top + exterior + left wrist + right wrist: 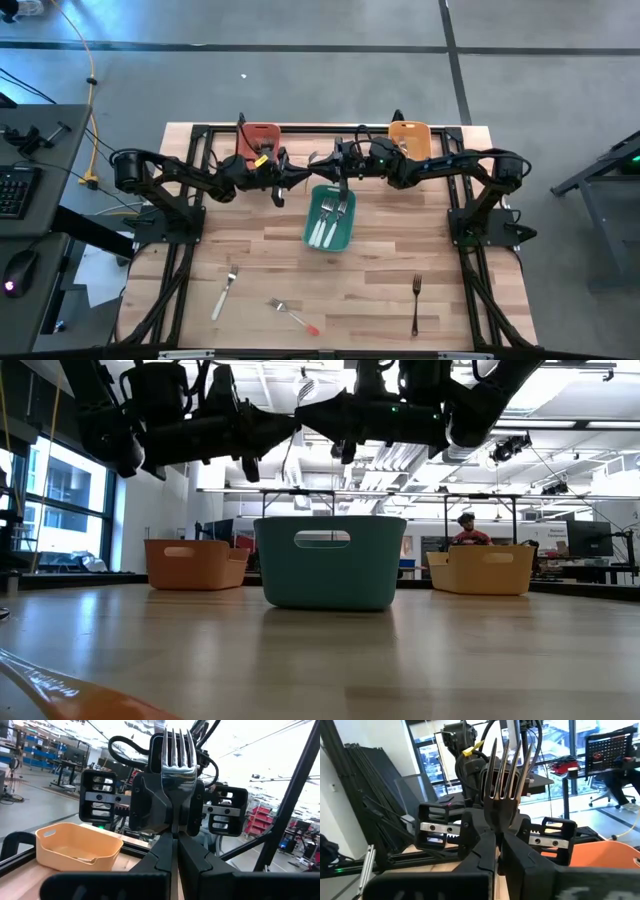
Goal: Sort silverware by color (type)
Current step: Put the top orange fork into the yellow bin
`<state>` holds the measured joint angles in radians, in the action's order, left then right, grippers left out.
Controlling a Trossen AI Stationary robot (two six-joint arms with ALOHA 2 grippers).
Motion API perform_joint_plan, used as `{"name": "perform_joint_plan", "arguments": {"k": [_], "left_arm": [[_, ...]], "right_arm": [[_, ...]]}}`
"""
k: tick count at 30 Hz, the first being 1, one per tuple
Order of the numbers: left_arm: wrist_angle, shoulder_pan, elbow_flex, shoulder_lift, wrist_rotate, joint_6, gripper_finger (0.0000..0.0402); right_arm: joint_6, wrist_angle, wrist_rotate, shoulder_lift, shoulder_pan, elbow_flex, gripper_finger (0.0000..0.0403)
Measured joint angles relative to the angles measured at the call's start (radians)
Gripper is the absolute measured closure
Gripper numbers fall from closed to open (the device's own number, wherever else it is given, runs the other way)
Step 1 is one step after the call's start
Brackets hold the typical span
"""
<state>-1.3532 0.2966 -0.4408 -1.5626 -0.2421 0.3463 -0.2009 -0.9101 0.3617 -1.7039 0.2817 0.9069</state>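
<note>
Both arms meet level above the far middle of the table, just beyond the teal bin [330, 215]. My left gripper [306, 170] [174, 837] and my right gripper [320, 163] [497, 837] face each other, and both are shut on one fork [172, 750] [507, 770]. It stands upright with its tines up; its handle is hidden below the fingers. The teal bin holds several white-handled pieces [326, 222]. Three forks lie flat on the near table: one white-handled [222, 295], one orange-red-handled [293, 315], one dark [416, 303]. My left gripper pinches the fork's neck [174, 822] just under the silvery head, coming level from the table's left. The fork is lifted clear and upright; my fingers hide the handle. My right gripper pinches the same neck [496, 827] from the opposite side, level from the table's right. The tines rise above its fingers.
A salmon bin [260, 140] and an orange bin [410, 135] stand at the far edge, left and right of the grippers. The dark arm frames run down both sides of the table. The orange-red handle [60, 690] lies close to the low camera.
</note>
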Motion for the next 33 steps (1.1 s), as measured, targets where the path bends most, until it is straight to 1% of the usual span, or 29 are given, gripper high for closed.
{"name": "perform_joint_plan", "arguments": {"k": [3,7,10,13,15,17,21,25,28,30,33], "left_arm": [[-0.002,0.0,0.0,0.001,0.0,0.019,0.0392],[0.026,0.0,0.001,-0.002,-0.01,0.036,0.0366],[0.046,0.0,0.002,-0.002,-0.009,0.036,0.0341],[0.078,0.0,0.002,-0.002,-0.01,0.009,0.0321],[0.093,0.0,0.002,-0.002,-0.011,-0.02,0.0313],[0.112,0.0,0.002,-0.002,-0.012,-0.039,0.0311],[0.135,-0.001,0.002,-0.002,-0.012,-0.068,0.0318],[0.135,-0.001,0.002,-0.002,-0.012,-0.092,0.033],[0.132,-0.001,0.002,-0.002,-0.011,-0.103,0.0337],[0.132,-0.001,0.002,-0.002,-0.011,-0.104,0.0342],[0.132,-0.001,0.002,-0.002,-0.011,-0.104,0.0347]], "right_arm": [[-0.003,0.008,0.012,0.0,0.0,0.013,0.0402],[-0.005,0.011,0.014,0.011,0.015,0.024,0.0402],[-0.01,0.014,0.014,0.048,0.039,0.026,0.0402],[-0.007,0.088,0.014,0.102,0.068,0.025,0.0402],[0.008,0.192,0.003,0.163,0.094,0.025,0.0403],[0.026,0.36,-0.036,0.244,0.129,0.025,0.0402],[0.082,0.758,-0.198,0.431,0.21,0.025,0.0402],[0.087,1.077,-0.346,0.585,0.297,0.025,0.0402],[0.063,1.253,-0.413,0.652,0.361,0.024,0.0402],[0.035,1.339,-0.425,0.668,0.404,0.024,0.0402],[-0.001,1.447,-0.425,0.656,0.46,0.023,0.0402]]}}
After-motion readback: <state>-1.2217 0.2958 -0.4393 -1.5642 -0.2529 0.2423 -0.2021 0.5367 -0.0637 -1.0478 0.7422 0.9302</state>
